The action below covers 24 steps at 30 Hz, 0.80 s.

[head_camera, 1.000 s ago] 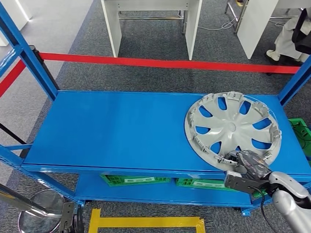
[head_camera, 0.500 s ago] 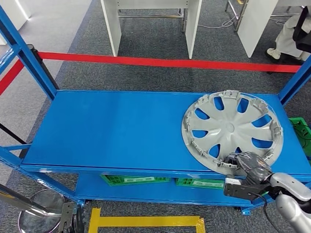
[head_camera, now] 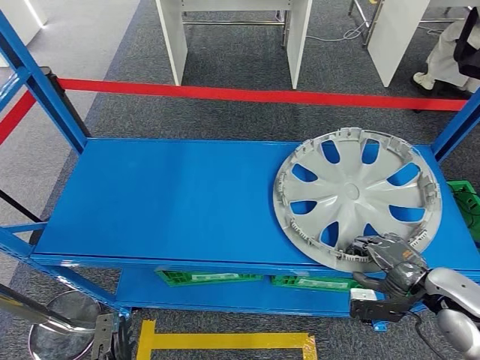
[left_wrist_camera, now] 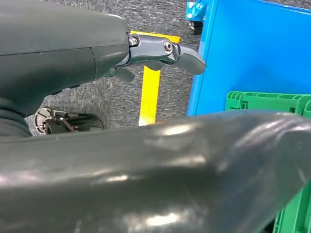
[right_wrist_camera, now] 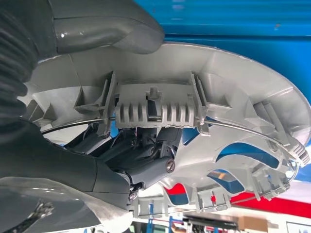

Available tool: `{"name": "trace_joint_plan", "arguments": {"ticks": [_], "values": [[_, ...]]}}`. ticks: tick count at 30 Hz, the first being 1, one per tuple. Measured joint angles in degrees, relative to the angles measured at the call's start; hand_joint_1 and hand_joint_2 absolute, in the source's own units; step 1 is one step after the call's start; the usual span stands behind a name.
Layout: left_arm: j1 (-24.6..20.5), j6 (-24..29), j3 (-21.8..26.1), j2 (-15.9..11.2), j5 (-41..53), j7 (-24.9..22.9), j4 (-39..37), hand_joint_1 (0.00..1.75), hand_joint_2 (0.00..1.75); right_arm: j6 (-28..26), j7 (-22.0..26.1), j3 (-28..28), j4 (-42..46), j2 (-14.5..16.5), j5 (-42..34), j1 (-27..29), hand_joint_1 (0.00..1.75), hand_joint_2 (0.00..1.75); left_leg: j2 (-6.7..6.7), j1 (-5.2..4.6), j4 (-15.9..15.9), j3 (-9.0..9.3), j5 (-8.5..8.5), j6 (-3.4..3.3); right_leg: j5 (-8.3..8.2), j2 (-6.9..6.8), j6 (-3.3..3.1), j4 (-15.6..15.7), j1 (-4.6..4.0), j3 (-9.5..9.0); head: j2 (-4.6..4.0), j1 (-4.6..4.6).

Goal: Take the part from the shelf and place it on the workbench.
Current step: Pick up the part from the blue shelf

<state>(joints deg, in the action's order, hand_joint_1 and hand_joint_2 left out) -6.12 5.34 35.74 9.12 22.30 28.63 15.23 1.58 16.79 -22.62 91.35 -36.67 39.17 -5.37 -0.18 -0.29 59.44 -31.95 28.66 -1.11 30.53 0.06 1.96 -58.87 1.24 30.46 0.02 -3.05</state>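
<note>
Head view shows the grey hubcap (head_camera: 355,196) at the right end of the blue shelf deck (head_camera: 169,195), inner side up with its clip ring showing, its near rim gripped by the right hand (head_camera: 389,259). The right wrist view confirms the hold: the thumb (right_wrist_camera: 110,26) lies on one face of the hubcap (right_wrist_camera: 220,92) and the dark fingers (right_wrist_camera: 146,155) curl against the other, behind a ribbed clip block. The cover looks tilted, far edge raised off the deck, though how much of it is clear of the surface I cannot tell.

As a judgement, the task is at the pick-up: the part is grasped but sits over the shelf, and the carry and the placing on the workbench are all left to do. No surface here can be named as the workbench with certainty.

The left hand (left_wrist_camera: 165,51) hangs low by the shelf's lower corner, holding nothing, one finger stretched out above the yellow floor tape (left_wrist_camera: 150,92).

For room: the blue upright (head_camera: 455,124) stands just beside the hubcap's right rim, so drawing it straight toward the robot over the front lip looks the freest path. Green crates (head_camera: 209,278) sit on the tier below, a red barrier tape (head_camera: 255,97) runs behind, and a person (head_camera: 450,52) sits beyond it.
</note>
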Motion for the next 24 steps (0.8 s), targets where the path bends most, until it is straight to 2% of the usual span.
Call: {"name": "trace_joint_plan", "arguments": {"ticks": [17,24], "values": [[0.15,0.71,0.00,0.08,0.49,1.57,0.00,0.00,0.00,-4.64,0.00,2.82,8.69,-1.24,2.26,4.67,1.75,1.75,0.00,0.00,0.00,-0.05,0.00,0.00,0.00,0.00,0.00,0.00,0.00,0.06,0.00,0.01],[0.08,2.46,0.00,0.33,0.74,0.14,0.00,0.00,0.00,-7.66,1.54,3.37,9.78,-0.26,4.06,6.43,1.75,1.75,0.00,0.00,0.00,-0.07,0.00,0.00,0.00,0.00,0.00,0.00,-0.01,0.07,0.00,-0.01]]}}
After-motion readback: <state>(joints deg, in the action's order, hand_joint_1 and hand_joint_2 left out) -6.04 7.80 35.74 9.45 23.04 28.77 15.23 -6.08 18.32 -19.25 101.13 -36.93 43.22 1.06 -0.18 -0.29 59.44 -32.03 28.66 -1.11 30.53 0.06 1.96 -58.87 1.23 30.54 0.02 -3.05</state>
